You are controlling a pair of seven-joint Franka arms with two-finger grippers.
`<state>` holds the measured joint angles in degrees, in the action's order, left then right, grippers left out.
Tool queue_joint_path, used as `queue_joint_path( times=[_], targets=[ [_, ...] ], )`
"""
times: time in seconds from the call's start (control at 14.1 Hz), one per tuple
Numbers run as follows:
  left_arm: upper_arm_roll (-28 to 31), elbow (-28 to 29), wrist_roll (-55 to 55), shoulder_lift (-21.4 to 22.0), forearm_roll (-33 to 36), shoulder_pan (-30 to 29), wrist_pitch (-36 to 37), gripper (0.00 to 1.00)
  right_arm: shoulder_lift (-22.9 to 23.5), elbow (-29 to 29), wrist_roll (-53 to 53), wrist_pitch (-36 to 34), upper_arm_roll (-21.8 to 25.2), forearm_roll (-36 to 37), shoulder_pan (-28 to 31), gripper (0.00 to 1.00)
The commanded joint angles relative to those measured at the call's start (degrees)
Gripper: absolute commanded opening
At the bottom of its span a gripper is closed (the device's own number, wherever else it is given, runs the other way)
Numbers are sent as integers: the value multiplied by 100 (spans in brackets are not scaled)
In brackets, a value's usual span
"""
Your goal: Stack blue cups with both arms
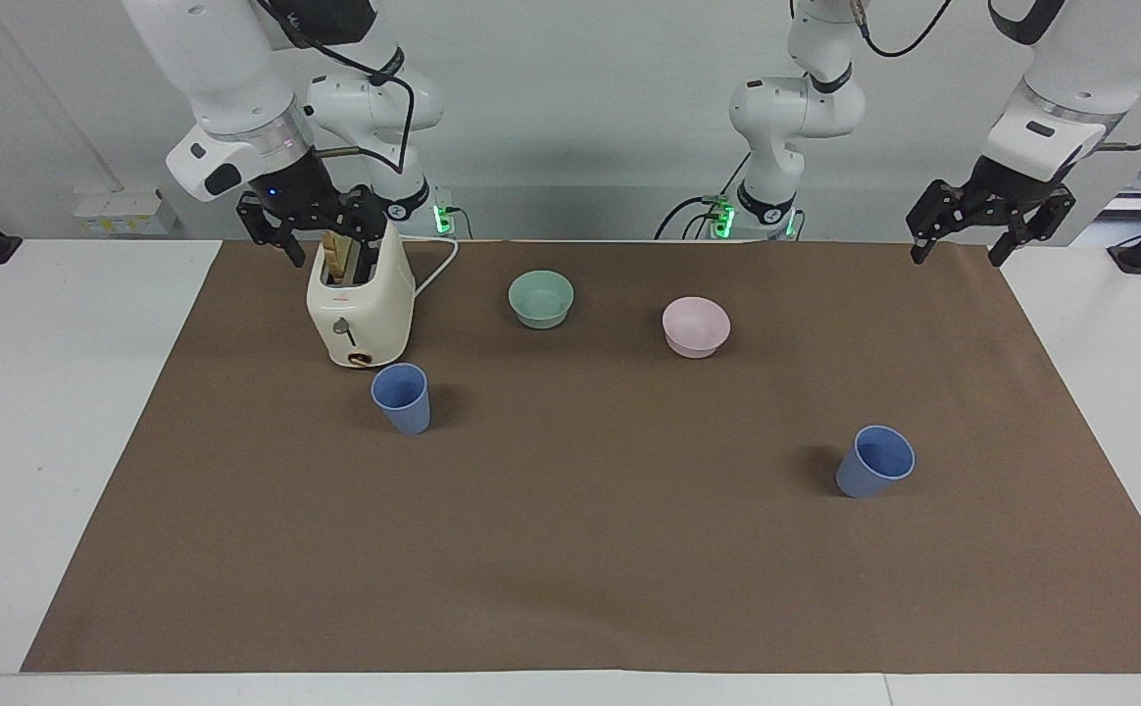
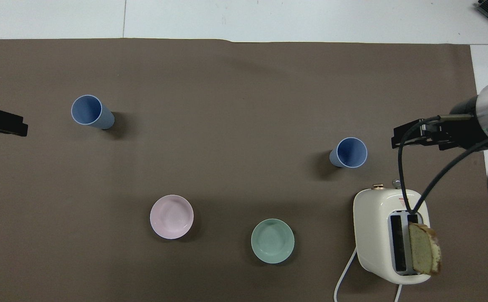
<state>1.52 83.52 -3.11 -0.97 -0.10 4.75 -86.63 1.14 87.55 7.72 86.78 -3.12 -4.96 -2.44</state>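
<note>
Two blue cups stand upright and apart on the brown mat. One cup (image 1: pixel 401 397) (image 2: pixel 350 152) is beside the toaster, toward the right arm's end. The other cup (image 1: pixel 874 461) (image 2: pixel 89 111) is toward the left arm's end, a little farther from the robots. My right gripper (image 1: pixel 333 240) (image 2: pixel 411 135) hangs open and empty in the air by the toaster's top. My left gripper (image 1: pixel 960 250) (image 2: pixel 15 125) hangs open and empty over the mat's edge at its own end. Neither gripper touches a cup.
A cream toaster (image 1: pixel 360 304) (image 2: pixel 388 235) with a bread slice (image 2: pixel 424 249) in its slot stands near the right arm. A mint-green bowl (image 1: pixel 541 298) (image 2: pixel 272 240) and a pink bowl (image 1: pixel 695 326) (image 2: pixel 171 216) sit nearer to the robots than the cups.
</note>
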Motion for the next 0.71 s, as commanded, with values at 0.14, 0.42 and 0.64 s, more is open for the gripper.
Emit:
queue_joint_path(
  times=[0.14,0.42,0.64],
  targets=[
    [-20,42,39,79,-43,-35,67,100,-167,201,-121,85,-31,127,50,100],
    [-29,42,82,80,-60,35,93,100,-167,201,-121,85,-31,127,50,100],
    [-29,59,65,80,-78,26,58,100,-167,201,-121,85,-31,127,50,100]
  ],
)
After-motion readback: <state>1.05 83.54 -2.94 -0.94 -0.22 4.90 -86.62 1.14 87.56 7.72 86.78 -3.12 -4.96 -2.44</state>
